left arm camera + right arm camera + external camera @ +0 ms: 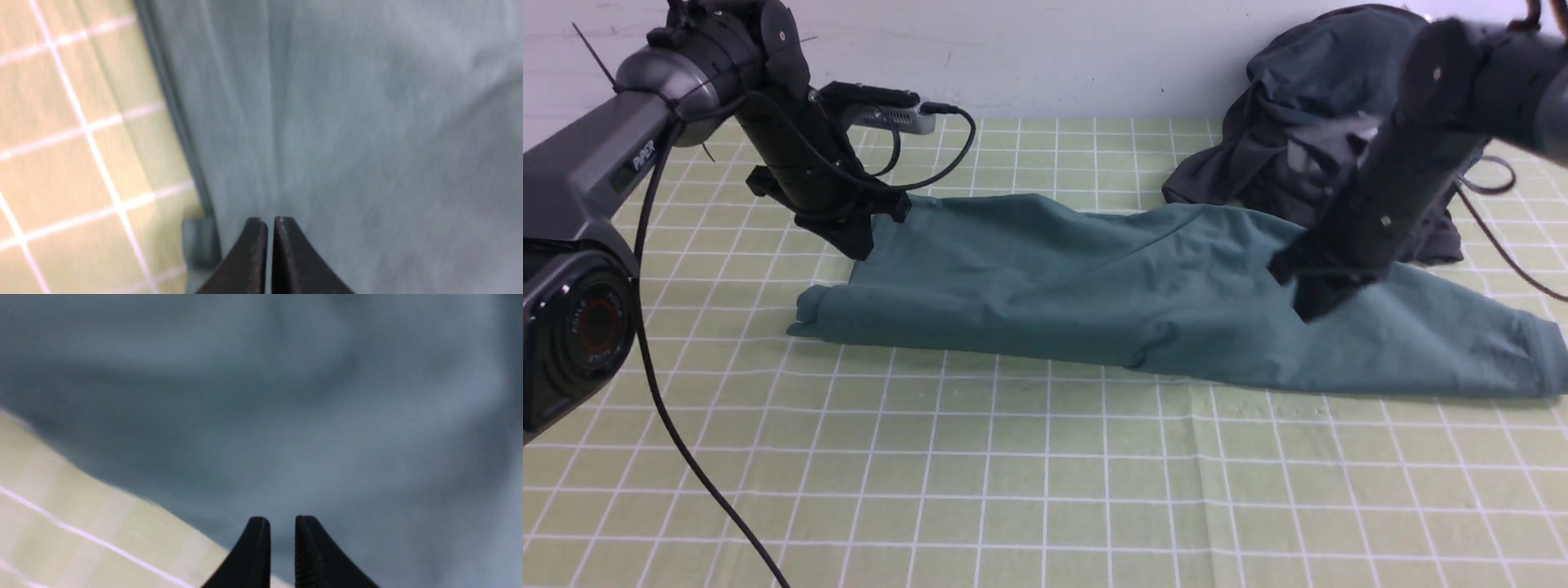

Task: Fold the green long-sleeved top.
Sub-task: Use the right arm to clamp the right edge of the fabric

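The green long-sleeved top (1054, 286) lies stretched across the gridded mat, one cuff at the left (809, 314) and one at the far right (1543, 351). My left gripper (859, 249) is at the top's rear left edge. In the left wrist view the left gripper (270, 220) is shut, only a thin slit between its jaws and no fabric visibly pinched, just above the green cloth (367, 122). My right gripper (1308, 310) hangs over the right part of the top. In the right wrist view the right gripper (282, 518) is slightly open and empty, with cloth (286, 416) beyond.
A heap of dark slate and charcoal garments (1307, 98) sits at the back right, touching the top's rear edge. The yellow-green gridded mat (1045, 490) covers the table up to the white wall. A black cable (686, 457) hangs at the front left.
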### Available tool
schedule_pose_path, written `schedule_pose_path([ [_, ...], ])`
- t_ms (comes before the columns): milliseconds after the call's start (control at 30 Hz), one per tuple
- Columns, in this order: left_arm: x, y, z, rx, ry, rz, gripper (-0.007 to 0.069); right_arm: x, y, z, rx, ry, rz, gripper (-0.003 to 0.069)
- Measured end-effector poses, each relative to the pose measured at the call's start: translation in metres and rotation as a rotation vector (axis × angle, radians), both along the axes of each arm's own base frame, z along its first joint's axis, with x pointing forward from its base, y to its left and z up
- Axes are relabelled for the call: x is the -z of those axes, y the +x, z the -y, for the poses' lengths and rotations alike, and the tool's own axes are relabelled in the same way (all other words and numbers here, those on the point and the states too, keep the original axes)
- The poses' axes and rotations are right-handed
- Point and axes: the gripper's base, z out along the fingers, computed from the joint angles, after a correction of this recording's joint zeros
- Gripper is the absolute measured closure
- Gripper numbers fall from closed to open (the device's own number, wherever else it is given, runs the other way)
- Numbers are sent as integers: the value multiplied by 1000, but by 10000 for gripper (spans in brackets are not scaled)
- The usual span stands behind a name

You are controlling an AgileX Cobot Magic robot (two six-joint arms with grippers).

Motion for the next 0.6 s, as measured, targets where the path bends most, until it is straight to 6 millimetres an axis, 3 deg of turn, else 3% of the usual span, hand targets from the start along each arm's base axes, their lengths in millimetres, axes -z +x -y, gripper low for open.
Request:
schedule_pose_path([
  [167, 33, -13, -18, -37, 1, -130, 619, 37, -14, 52, 144, -217, -51, 574],
  [267, 43, -18, -29, -73, -22, -162, 619, 40, -12, 77, 247, -279, 2, 574],
  [400, 42, -18, -49, -129, -32, -158, 619, 27, -13, 100, 314, -308, 47, 574],
  [533, 9, -24, -72, -177, -36, -92, 619, -15, -22, 105, 353, -276, 147, 574],
  [600, -29, -32, -81, -189, -48, -11, 619, -42, -29, 104, 368, -248, 213, 574],
])
